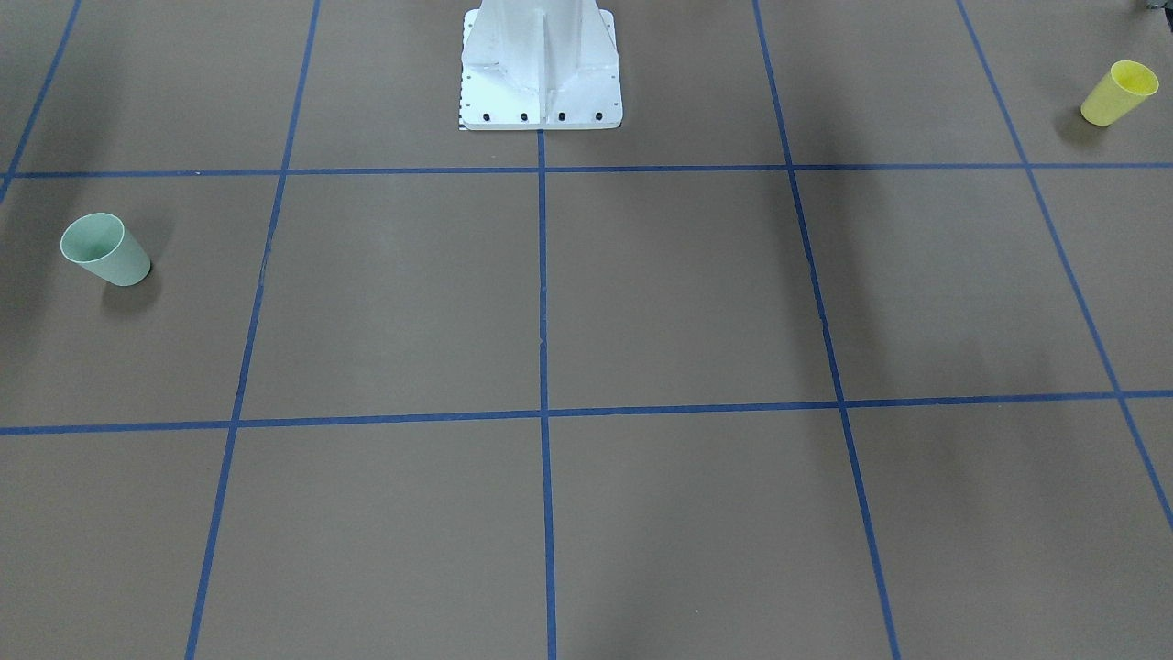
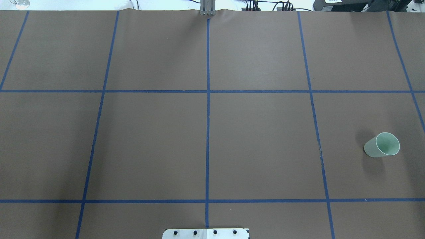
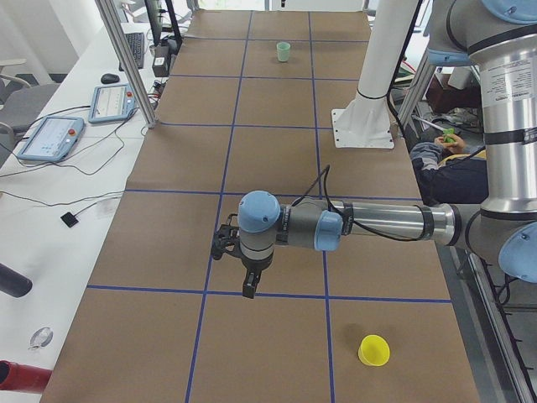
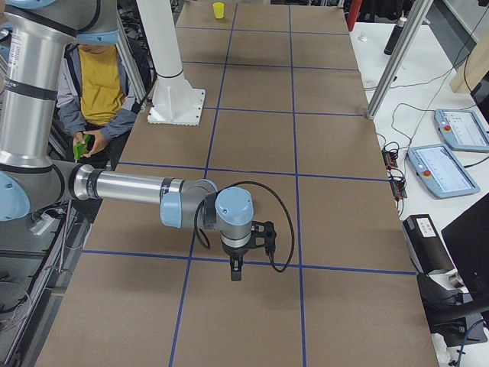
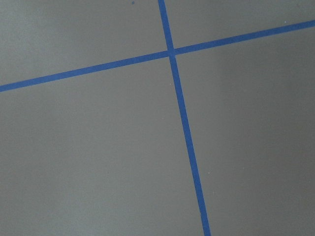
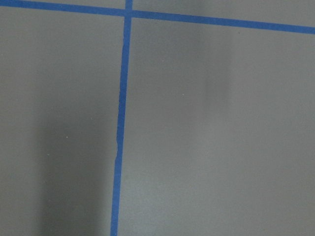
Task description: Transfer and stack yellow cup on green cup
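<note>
The yellow cup [image 1: 1118, 92] stands upright near the table's end on my left side, also seen in the side views [image 3: 373, 349] [image 4: 218, 10]; the overhead view does not hold it. The green cup [image 1: 105, 249] stands upright near the opposite end [image 2: 382, 145] [image 3: 284, 51]. My left gripper [image 3: 249, 285] hangs over the table a short way from the yellow cup, fingers pointing down. My right gripper [image 4: 235, 271] hangs likewise over the table's other end. Both show only in side views, so I cannot tell whether they are open or shut. Both wrist views hold only brown table and blue tape.
The white robot pedestal [image 1: 541, 64] stands at the table's robot-side edge. Blue tape [image 2: 208, 116] marks a grid on the brown surface. A seated person [image 4: 99, 84] is beside the pedestal. Control tablets [image 3: 50, 134] [image 4: 447, 126] and cables lie on the white bench along the far side.
</note>
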